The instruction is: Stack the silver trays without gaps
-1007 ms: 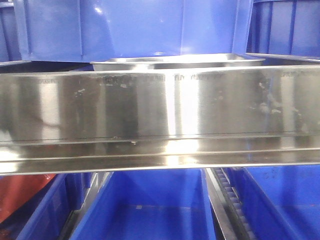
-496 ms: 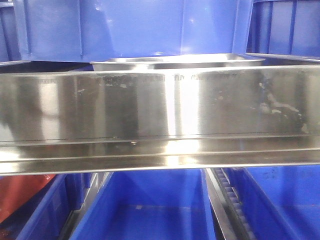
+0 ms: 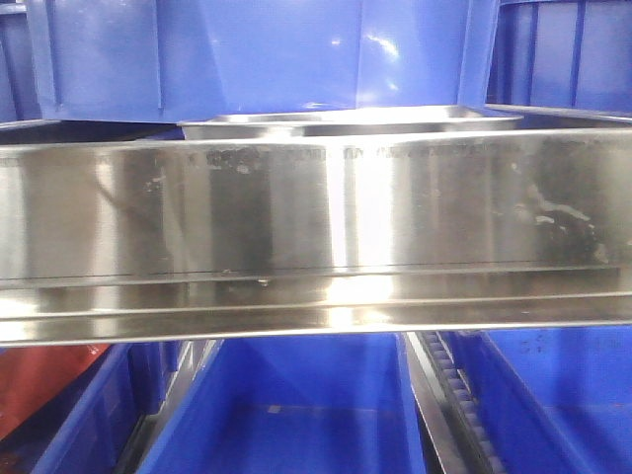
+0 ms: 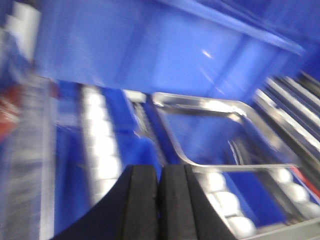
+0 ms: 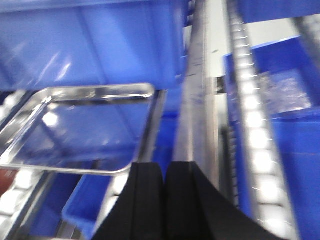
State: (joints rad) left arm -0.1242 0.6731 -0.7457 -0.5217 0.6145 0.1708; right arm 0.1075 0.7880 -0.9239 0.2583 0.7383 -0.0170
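Note:
A silver tray (image 3: 351, 120) sits on the roller shelf behind the broad steel rail; only its rim shows in the front view. In the left wrist view the tray (image 4: 220, 107) lies ahead and right of my left gripper (image 4: 159, 172), which is shut and empty, its fingertips near the tray's near-left corner. In the right wrist view the tray (image 5: 90, 92) lies ahead and left of my right gripper (image 5: 165, 170), also shut and empty. I see only one tray clearly. Both wrist views are motion-blurred.
A broad brushed-steel shelf rail (image 3: 316, 227) spans the front view. Blue bins stand behind the tray (image 3: 257, 54) and below the rail (image 3: 286, 405). White rollers (image 4: 100, 145) run beside the tray. A steel divider (image 5: 200, 100) and roller track (image 5: 252, 120) lie right of my right gripper.
Only the reflections on the steel rail shift slightly in the front view; the tray and bins stay put.

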